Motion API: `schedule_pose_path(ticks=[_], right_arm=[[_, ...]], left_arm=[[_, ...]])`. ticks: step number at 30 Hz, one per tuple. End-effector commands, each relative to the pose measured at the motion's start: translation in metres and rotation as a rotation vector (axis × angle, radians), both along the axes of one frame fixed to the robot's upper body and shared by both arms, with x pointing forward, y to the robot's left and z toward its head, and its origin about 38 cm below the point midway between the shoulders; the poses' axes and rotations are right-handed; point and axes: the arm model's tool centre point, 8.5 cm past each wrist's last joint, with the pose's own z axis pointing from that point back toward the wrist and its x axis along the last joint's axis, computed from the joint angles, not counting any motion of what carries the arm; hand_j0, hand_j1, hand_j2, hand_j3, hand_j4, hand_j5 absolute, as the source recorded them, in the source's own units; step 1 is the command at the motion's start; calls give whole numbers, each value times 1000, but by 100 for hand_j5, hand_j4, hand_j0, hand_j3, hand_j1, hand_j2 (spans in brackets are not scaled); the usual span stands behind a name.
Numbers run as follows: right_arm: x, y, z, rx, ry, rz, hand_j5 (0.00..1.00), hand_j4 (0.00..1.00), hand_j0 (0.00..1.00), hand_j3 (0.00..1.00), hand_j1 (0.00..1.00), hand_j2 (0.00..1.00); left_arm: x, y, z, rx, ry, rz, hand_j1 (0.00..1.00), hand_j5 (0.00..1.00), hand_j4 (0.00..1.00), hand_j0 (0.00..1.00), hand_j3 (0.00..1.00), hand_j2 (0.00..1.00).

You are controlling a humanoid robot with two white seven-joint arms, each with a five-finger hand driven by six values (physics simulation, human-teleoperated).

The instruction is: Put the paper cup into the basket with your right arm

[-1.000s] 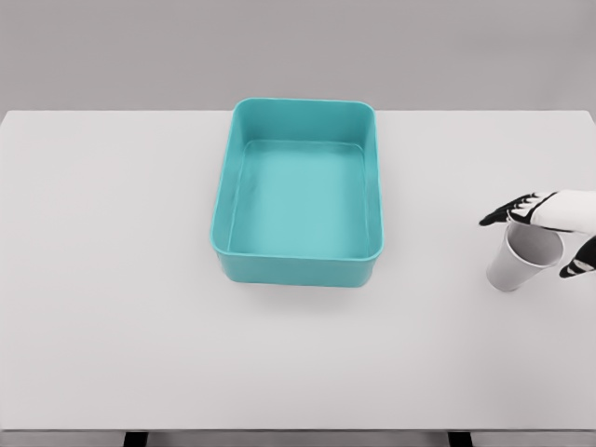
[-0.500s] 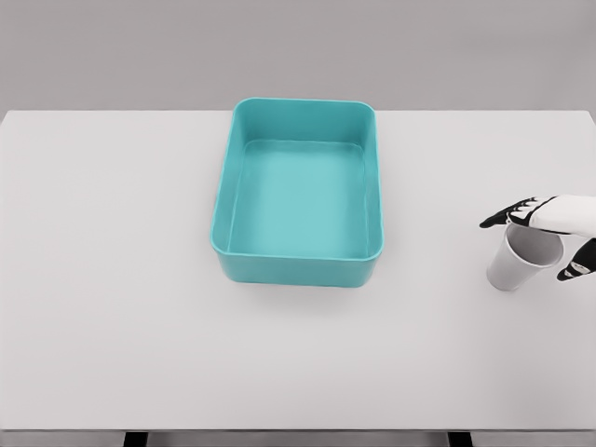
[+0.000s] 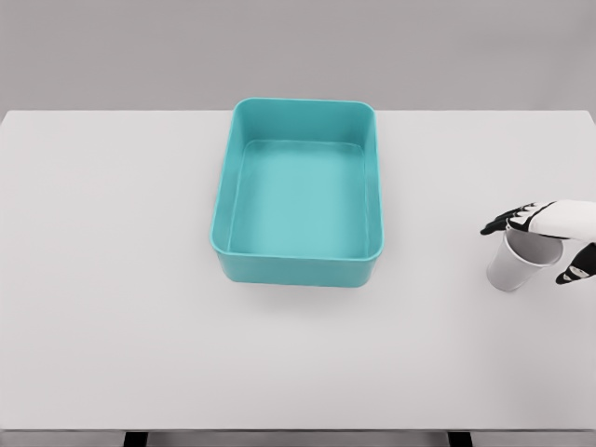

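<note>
I see the paper cup (image 3: 515, 265), white and plain, standing upright on its base near the right edge of the table with its open mouth facing up; part of its rim is covered from my view. The basket (image 3: 226, 191) is a teal rectangular tub with rounded corners and smooth walls, sitting flat around the middle of the table toward the far side, open top up and nothing inside it. The two are well apart, the cup off to the basket's right.
</note>
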Motion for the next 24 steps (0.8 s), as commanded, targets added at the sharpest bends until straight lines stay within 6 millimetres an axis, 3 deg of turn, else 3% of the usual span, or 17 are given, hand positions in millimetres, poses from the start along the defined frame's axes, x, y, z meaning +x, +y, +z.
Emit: schedule_pose_path(ticks=[1, 13, 24], right_arm=[[-1, -1, 0, -5, 2, 3, 95, 95, 95, 95, 95, 95], [-1, 0, 6, -7, -13, 11, 78, 78, 78, 78, 78, 78], [0, 1, 8, -6, -17, 11, 71, 71, 71, 71, 71, 71]], left_arm=[[0, 0, 0, 0, 0, 0, 100, 100, 100, 100, 100, 100], [0, 0, 0, 0, 0, 0, 100, 100, 100, 100, 100, 100], [0, 0, 0, 0, 0, 0, 100, 100, 100, 100, 100, 100]])
